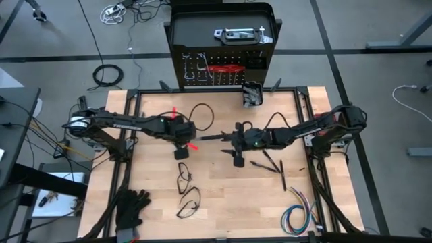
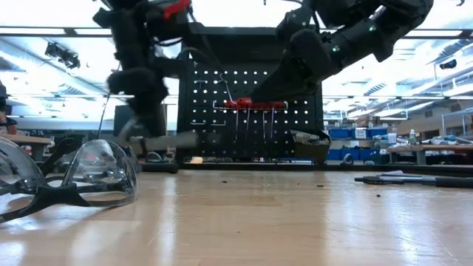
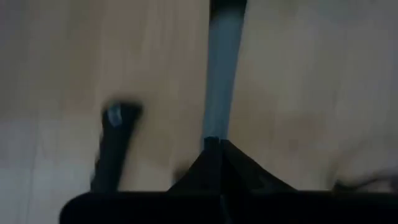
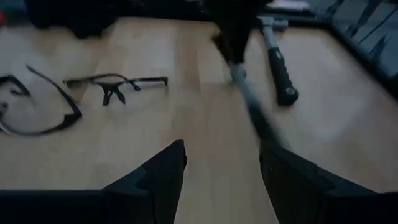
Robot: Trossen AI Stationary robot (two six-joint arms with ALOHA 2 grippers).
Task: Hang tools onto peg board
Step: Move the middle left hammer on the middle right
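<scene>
Hammer (image 1: 210,137) | shaft clamped in left pincer (image 1: 191,145) | above table (image 1: 229,202)

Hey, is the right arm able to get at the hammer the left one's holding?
Probably yes. The left gripper is shut on the hammer, whose free end points at the open right gripper, with only bare table between them.

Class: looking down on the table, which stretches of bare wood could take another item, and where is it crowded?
Bare: between the safety glasses and wire bundle; also ahead of the left arm near the peg board. Crowded: mid-table around both end effectors.
</scene>
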